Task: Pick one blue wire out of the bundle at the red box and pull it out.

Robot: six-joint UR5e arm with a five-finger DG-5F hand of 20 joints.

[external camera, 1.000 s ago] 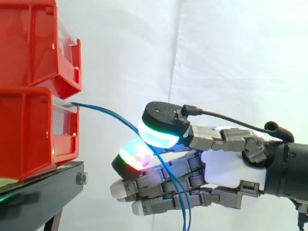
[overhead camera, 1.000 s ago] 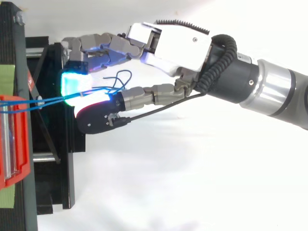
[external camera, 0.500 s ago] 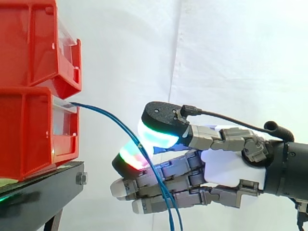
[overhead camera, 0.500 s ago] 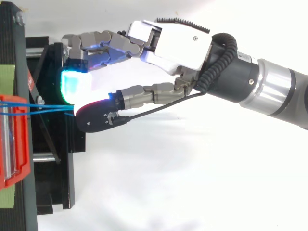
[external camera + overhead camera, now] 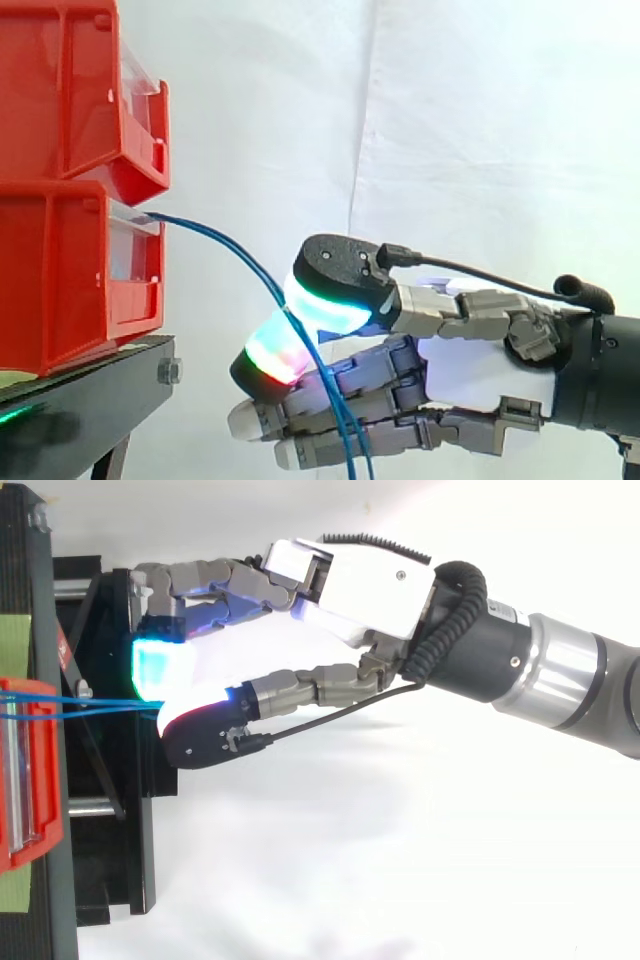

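Blue wires (image 5: 225, 245) leave the front of the lower red bin (image 5: 60, 280), arc down to the right and hang below the hand. My hand (image 5: 470, 350) reaches in from the right, level with the stand's top. The thumb's cyan-green pad (image 5: 325, 300) presses down against a finger's red-green pad (image 5: 270, 350), and the wire runs between them, pinched there. From above, the wire (image 5: 100, 704) stretches from the red bin (image 5: 45, 820) straight to the pads of the hand (image 5: 360, 580). The other fingers lie nearly straight beneath.
A second red bin (image 5: 70, 90) sits stacked on the lower one. Both rest on a black stand (image 5: 90, 400) whose frame (image 5: 120, 810) lies just left of the fingertips. A white curtain hangs behind.
The wire loop lying over the fingers a second ago has slipped away. Thumb and finger pads are still closed together on the wire, and the hand has sunk slightly.
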